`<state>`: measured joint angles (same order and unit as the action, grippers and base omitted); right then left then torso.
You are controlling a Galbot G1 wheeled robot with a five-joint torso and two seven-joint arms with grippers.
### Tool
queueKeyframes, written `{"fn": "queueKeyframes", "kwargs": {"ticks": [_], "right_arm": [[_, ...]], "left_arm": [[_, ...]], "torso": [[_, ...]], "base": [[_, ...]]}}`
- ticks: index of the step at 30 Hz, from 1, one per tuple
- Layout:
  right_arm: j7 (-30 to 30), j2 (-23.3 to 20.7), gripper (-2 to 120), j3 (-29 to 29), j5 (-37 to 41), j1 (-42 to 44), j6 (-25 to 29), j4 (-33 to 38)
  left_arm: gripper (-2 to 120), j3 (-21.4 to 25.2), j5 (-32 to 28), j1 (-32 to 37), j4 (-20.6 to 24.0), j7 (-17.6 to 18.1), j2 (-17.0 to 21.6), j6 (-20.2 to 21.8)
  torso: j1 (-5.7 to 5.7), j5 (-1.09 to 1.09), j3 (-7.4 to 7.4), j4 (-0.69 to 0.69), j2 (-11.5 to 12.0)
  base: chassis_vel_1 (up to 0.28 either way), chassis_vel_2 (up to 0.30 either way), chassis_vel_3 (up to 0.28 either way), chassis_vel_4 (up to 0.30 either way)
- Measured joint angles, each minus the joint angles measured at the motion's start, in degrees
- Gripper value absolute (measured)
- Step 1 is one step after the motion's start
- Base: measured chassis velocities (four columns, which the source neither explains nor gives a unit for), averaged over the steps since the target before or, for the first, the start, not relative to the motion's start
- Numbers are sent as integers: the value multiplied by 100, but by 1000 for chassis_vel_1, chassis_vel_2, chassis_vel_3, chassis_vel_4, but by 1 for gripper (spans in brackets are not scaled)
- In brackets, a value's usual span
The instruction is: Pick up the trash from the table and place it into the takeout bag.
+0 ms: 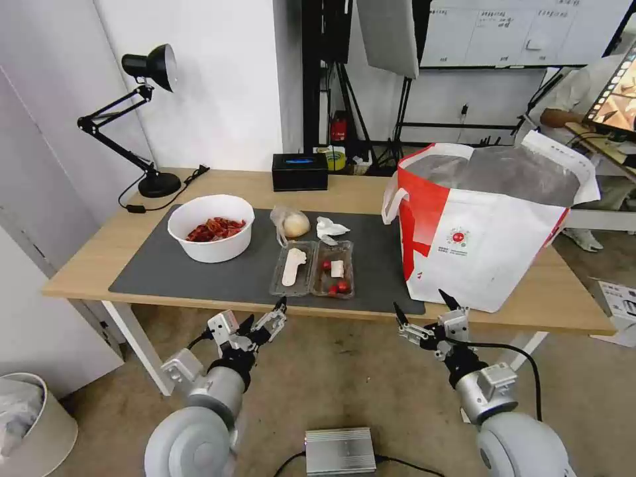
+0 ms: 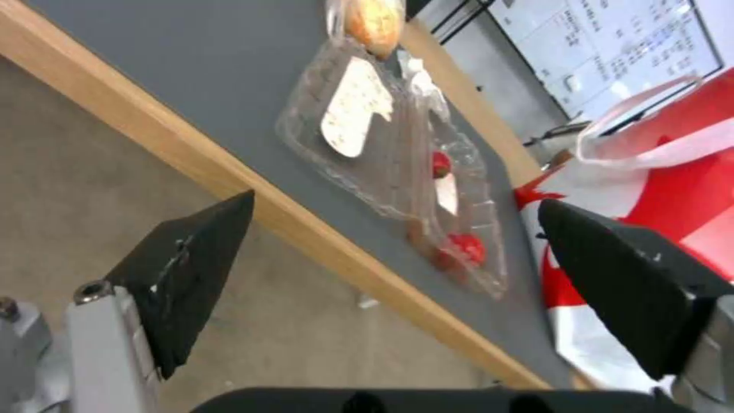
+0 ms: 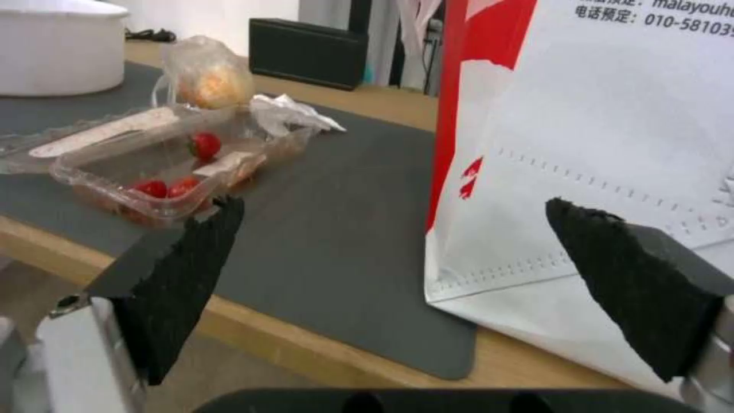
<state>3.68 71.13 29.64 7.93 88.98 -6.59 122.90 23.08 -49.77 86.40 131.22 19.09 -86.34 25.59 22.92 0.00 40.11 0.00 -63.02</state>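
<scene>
- The table (image 1: 112,248) is a long light-wood top on white legs, standing against a white wall, with a concrete-looking floor below and tripods and a whiteboard behind it.
- A large dark grey mat (image 1: 192,271) covers most of the tabletop, reaching its near edge.
- The takeout bag (image 1: 487,225) stands upright on the table's right part, its left lower corner on the mat; it is boxy and white with red side panels, silver foil lining, white handles and a small round red logo, its mouth wide open.
- A black desk lamp (image 1: 142,119) sits at the far left corner, and a black rectangular box (image 1: 299,171) at the far edge near the middle.
- A white bin (image 1: 30,424) stands on the floor to the left.
- The white bowl of red scraps (image 1: 212,227) rests on the mat's left part.
- The clear clamshell tray (image 1: 313,268) lies opened flat near the mat's front edge, red tomatoes in its right half.
- The clear bag with a tan bun (image 1: 291,223) lies just behind the tray, the crumpled white tissue (image 1: 329,229) beside it on the right.
- The left gripper (image 1: 265,320) hangs below the table's front edge, before the tray, fingers spread and holding nothing.
- The right gripper (image 1: 424,310) hangs before the bag's near corner, fingers likewise spread wide and bare.
</scene>
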Motion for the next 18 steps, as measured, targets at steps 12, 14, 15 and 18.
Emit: {"fn": "queueKeyframes", "kwargs": {"ticks": [12, 14, 15, 18], "right_arm": [[20, -3, 100, -148, -9, -107, 0, -34], [20, -3, 100, -148, -9, -107, 0, -34], [20, -3, 100, -148, -9, -107, 0, -34], [32, -1, 100, -260, -44, -172, -1, -76]], "left_arm": [[100, -44, -1986, -386, -75, 676, -127, 112], [100, -44, -1986, -386, -75, 676, -127, 112], [100, -44, -1986, -386, -75, 676, -127, 112], [100, -52, -2307, -609, -215, 966, -166, 125]], "torso": [[0, 0, 0, 0, 0], [0, 0, 0, 0, 0], [0, 0, 0, 0, 0], [0, 0, 0, 0, 0]], "base": [[0, 0, 0, 0], [0, 0, 0, 0], [0, 0, 0, 0], [0, 0, 0, 0]]}}
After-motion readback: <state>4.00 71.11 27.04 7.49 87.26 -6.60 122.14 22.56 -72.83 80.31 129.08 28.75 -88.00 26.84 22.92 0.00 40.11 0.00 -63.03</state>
